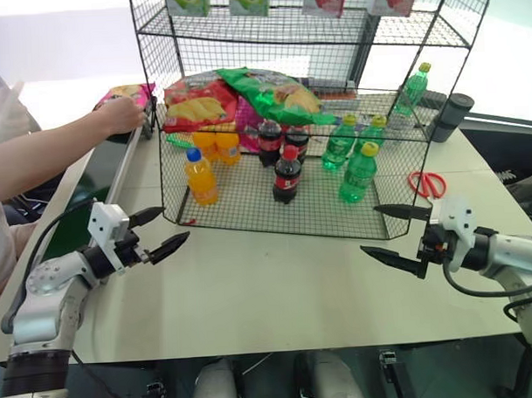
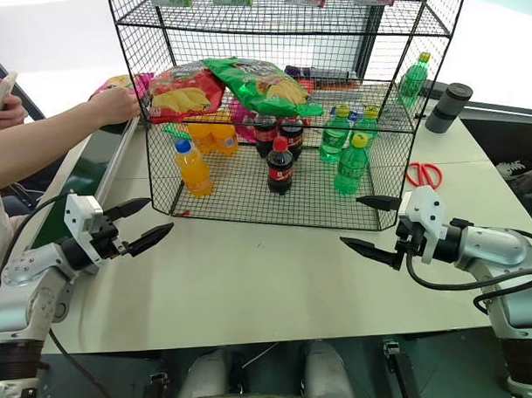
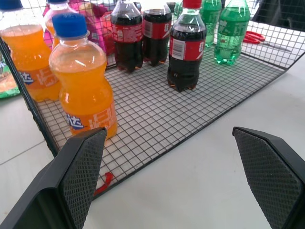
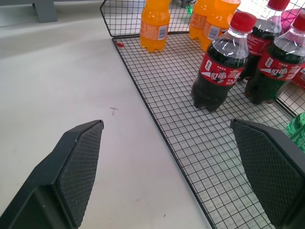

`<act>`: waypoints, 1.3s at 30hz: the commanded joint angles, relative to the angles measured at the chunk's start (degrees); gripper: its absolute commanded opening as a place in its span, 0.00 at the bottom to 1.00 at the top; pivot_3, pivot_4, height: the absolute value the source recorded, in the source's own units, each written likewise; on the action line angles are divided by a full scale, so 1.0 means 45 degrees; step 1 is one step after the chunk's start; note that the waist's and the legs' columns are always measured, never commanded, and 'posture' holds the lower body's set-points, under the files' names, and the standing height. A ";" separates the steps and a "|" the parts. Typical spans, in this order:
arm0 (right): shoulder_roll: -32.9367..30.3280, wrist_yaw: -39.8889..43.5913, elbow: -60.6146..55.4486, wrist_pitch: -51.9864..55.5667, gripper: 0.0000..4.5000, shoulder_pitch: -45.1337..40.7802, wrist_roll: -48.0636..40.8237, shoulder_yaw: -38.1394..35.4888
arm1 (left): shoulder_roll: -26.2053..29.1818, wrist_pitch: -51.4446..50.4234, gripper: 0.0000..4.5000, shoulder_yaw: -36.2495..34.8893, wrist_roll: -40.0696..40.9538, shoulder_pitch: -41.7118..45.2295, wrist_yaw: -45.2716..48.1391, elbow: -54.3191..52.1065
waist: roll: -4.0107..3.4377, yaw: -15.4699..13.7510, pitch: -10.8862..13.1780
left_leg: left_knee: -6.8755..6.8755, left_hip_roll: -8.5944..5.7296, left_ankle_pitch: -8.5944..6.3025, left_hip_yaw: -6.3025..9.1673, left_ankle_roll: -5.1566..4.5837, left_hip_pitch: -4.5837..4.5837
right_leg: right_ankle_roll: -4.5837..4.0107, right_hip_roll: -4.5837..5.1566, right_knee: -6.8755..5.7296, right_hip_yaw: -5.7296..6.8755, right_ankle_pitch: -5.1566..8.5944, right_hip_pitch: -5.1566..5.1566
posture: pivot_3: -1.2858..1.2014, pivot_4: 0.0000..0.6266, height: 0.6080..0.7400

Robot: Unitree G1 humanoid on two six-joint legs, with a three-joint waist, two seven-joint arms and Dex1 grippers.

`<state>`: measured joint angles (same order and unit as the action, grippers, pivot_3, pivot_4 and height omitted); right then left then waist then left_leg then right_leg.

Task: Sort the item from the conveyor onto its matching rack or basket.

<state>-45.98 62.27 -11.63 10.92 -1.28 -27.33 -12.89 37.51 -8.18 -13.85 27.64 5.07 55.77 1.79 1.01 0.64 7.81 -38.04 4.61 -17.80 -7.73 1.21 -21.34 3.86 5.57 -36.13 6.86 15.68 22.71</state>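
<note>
Left gripper (image 1: pixel 159 231) spread wide, empty, hovering over the table (image 1: pixel 252 295) in front of the rack (image 1: pixel 307 119). Farther left, a person's hand (image 1: pixel 121 114) rests on the pink chip bag (image 1: pixel 128 93), apparently at the conveyor (image 1: pixel 91 183) end. Right gripper (image 1: pixel 391 234) splayed too, holding nothing.

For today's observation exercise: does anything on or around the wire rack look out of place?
Yes. Red-handled scissors lie on the table beside the rack, unlike its snacks and drinks. A person's hand rests on the pink chip bag.
</note>
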 commanded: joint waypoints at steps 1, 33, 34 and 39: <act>0.0205 -0.0020 -0.0383 -0.0036 0.99 -0.0421 -0.0216 0.0179 | 0.0225 0.0169 1.00 -0.0744 0.0137 -0.0127 -0.0193 -0.0377 | 0.0000 0.0018 0.0000 | 0.0000 0.0001 0.0000 0.0000 0.0001 0.0001 | 0.0000 0.0000 -0.0001 0.0000 0.0000 0.0000 | 0.52 0.24 0.90; 0.3380 0.1837 0.1210 0.0257 0.99 -0.4480 -0.0277 0.4278 | 0.2236 0.8225 1.00 -0.5998 -0.7601 -0.6370 -0.5647 0.0379 | -0.0006 0.0051 0.0003 | 0.0012 0.0041 -0.0011 -0.0024 -0.0016 -0.0015 | -0.0009 0.0019 -0.0006 0.0006 0.0000 0.0102 | 0.52 0.24 0.90; 0.3346 0.2024 0.1127 0.0183 0.99 -0.4408 -0.0320 0.4265 | 0.2350 0.8386 1.00 -0.5994 -0.7748 -0.6392 -0.5800 0.0603 | -0.0006 0.0050 0.0003 | 0.0012 0.0042 -0.0011 -0.0025 -0.0016 -0.0015 | -0.0009 0.0021 -0.0006 0.0006 -0.0001 0.0102 | 0.52 0.24 0.90; 0.3392 0.2225 0.1525 -0.0202 0.99 -0.4445 -0.0054 0.4119 | 0.2751 0.8854 1.00 -0.5836 -0.8058 -0.6114 -0.6457 0.1774 | -0.0011 0.0051 0.0006 | 0.0013 0.0043 -0.0013 -0.0028 -0.0018 -0.0014 | -0.0009 0.0025 -0.0007 0.0007 -0.0001 0.0107 | 0.52 0.24 0.90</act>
<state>-30.48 72.14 -4.32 11.28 -20.72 -27.57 6.50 48.79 30.63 -39.04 -8.35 -22.91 28.19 9.25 0.96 0.87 7.84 -37.98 4.80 -17.86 -7.86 1.13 -21.41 3.82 5.68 -36.16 6.89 15.68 23.20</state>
